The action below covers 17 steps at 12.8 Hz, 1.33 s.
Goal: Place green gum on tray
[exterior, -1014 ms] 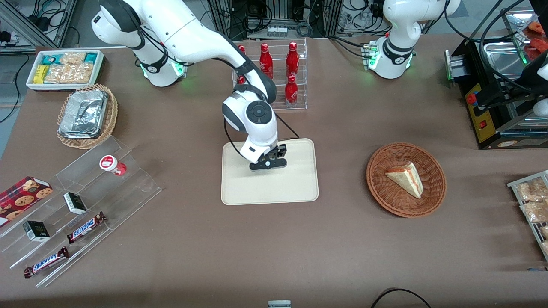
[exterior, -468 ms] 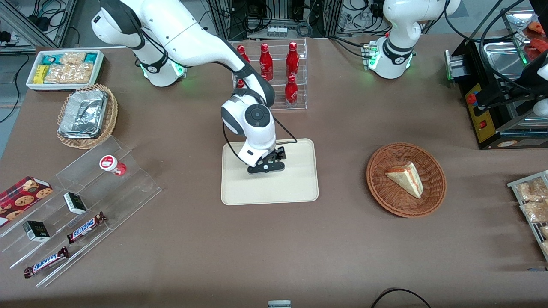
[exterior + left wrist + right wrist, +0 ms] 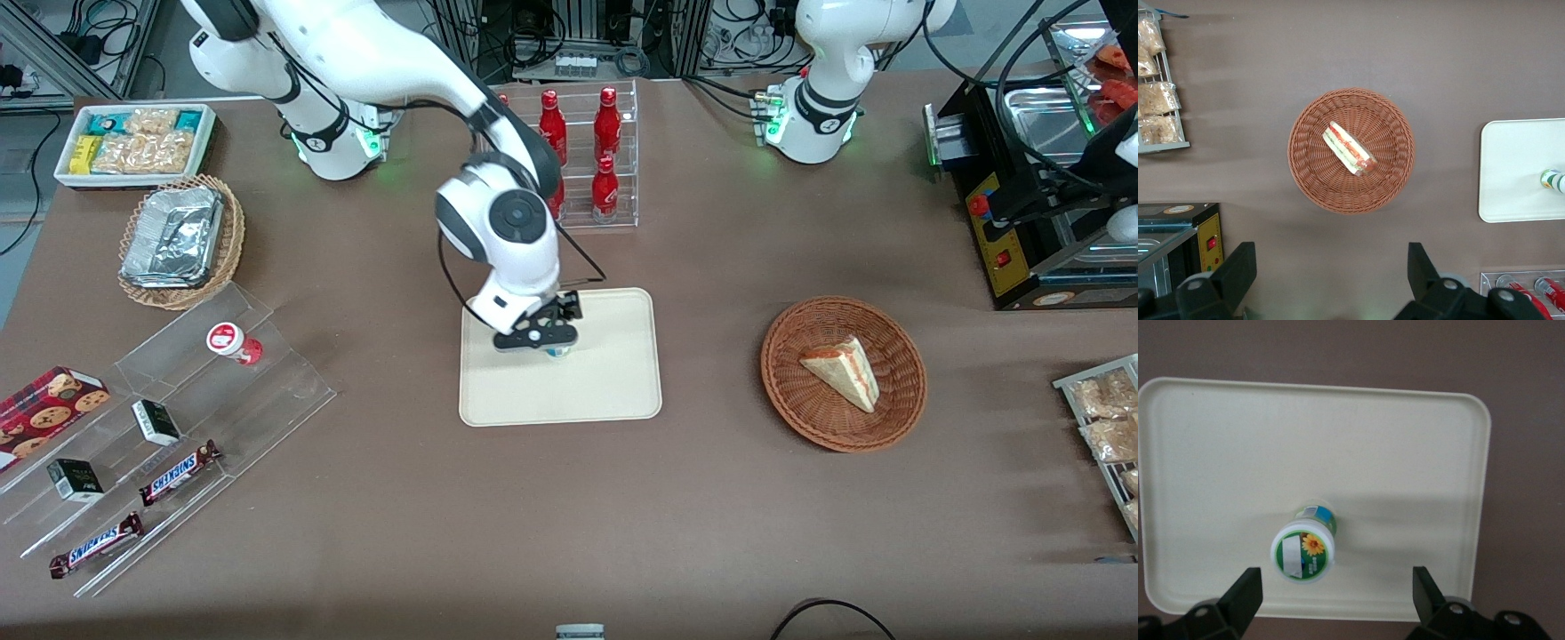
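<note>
The green gum (image 3: 1303, 550) stands upright on the tray (image 3: 1405, 453), its long axis vertical and its lid facing straight up at the right arm's wrist camera. It is a small white cylinder with a round white lid rimmed in green; the lid carries a pale label patch and a yellow flower, and a green-blue label band shows on its side below the lid. In the left wrist view the bottle (image 3: 1553, 180) shows at the right edge of the frame, resting on the tray (image 3: 1511, 167). In the front view only a sliver of the gum (image 3: 558, 352) peeks out under the hand (image 3: 536, 335), just above the middle of the tray (image 3: 613, 391), which lies at the centre of the frame on the brown bench (image 3: 569, 516). The hand hangs above the bottle, released: in the wrist view its two fingers (image 3: 1245, 590) stand wide apart with the gum between them, touching neither. A brown wicker basket (image 3: 902, 391) holding a sandwich wedge (image 3: 843, 371) sits well apart, right of the tray.
</note>
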{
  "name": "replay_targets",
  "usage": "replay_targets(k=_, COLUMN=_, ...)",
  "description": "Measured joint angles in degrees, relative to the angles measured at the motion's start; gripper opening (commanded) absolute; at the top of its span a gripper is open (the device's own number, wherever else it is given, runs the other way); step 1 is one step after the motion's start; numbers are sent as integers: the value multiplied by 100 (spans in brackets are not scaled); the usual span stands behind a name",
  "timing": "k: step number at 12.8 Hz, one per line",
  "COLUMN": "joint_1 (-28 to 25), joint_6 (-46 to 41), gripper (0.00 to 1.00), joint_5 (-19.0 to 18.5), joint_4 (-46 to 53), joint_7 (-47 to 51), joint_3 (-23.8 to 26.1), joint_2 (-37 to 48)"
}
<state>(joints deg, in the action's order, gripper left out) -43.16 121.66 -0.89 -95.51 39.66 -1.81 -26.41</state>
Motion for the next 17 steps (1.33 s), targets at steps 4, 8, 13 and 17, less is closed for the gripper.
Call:
replay_targets(k=4, joint_1=487, joint_6=-1079, gripper=100, joint_5=42, joint_4=-257, joint_7=-336, joint_3=1, joint_2=1127)
replay_targets(k=8, joint_1=1360, joint_6=-2220, gripper=100, joint_5=319, joint_4=-436, joint_7=-1223, joint_3=-9, joint_2=2151)
replay_targets(k=13, joint_1=2751, joint_6=-3165, gripper=100, joint_5=334, joint_4=-524, joint_7=-2350, joint_3=-30, joint_2=2877)
replay_targets(k=17, joint_1=3667, joint_6=-3534, gripper=100, joint_5=334, joint_4=-513, joint_7=-3150, joint_3=-35, joint_2=3059)
